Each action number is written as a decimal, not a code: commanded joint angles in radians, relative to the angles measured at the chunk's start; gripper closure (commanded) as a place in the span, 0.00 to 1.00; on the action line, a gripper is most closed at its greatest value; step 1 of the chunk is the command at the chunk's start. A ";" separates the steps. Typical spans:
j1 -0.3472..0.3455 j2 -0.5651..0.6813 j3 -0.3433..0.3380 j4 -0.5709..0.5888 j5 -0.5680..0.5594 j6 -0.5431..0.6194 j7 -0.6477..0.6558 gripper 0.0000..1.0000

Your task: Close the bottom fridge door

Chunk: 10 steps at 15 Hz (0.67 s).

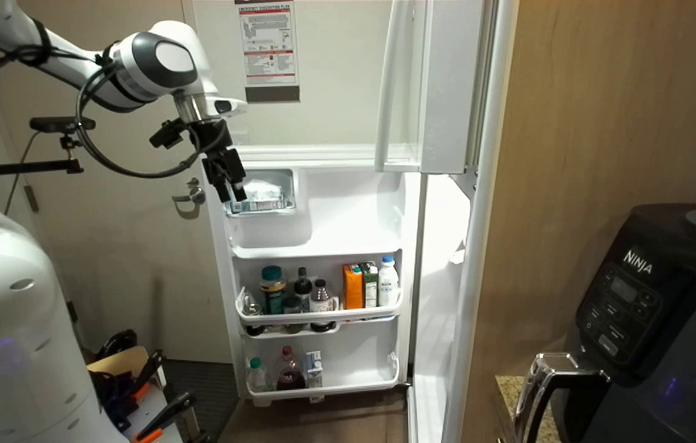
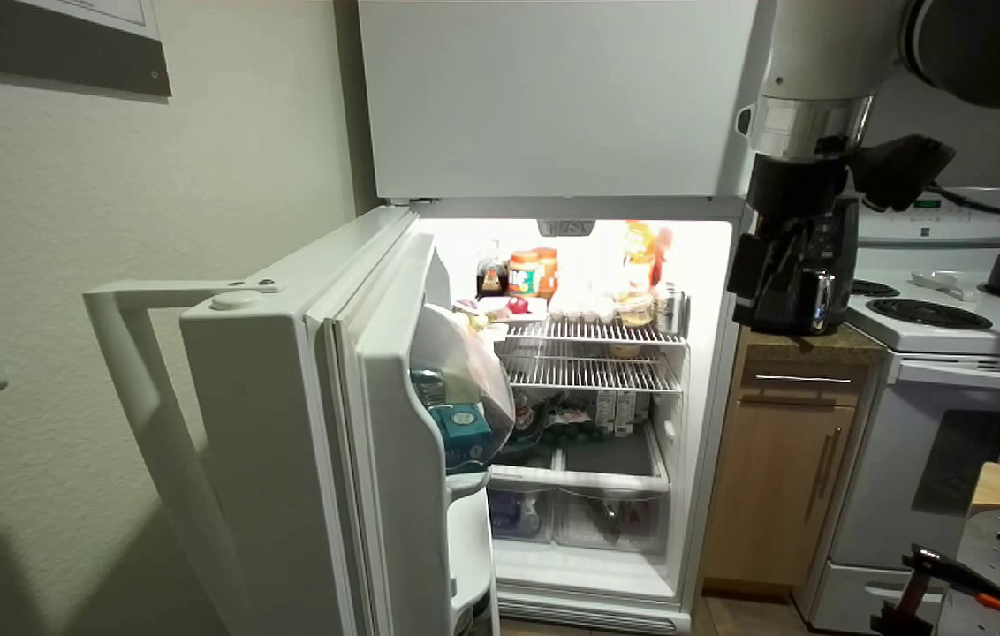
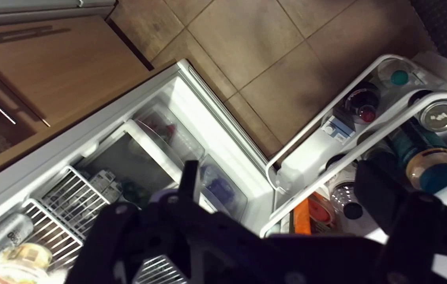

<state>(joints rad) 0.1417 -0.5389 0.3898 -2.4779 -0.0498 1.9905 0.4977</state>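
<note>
The bottom fridge door (image 1: 348, 212) stands wide open. In an exterior view its inner side faces the camera, with bottles, jars and cartons on its shelves. It also shows edge-on at the left in an exterior view (image 2: 261, 459), with its long handle (image 2: 151, 397) near the wall. My gripper (image 1: 233, 195) points down and overlaps the door's top bin (image 1: 289, 191) in that view. It also shows right of the fridge opening (image 2: 769, 305), apart from the door. In the wrist view the fingers (image 3: 282, 189) are spread with nothing between them, above the door shelves (image 3: 328, 171).
The upper door (image 2: 562, 97) is shut above the lit fridge interior (image 2: 588, 344). A black air fryer (image 1: 649, 307), wooden cabinet (image 2: 774, 477) and stove (image 2: 933, 424) stand beside the fridge. A tool-laden surface (image 1: 151, 412) is near the robot base. A wall (image 2: 41, 291) stands behind the door.
</note>
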 commanded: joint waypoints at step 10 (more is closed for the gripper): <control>0.070 0.326 0.035 0.315 -0.102 0.074 -0.063 0.00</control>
<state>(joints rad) 0.1901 -0.2745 0.4381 -2.2181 -0.1193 2.0352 0.4790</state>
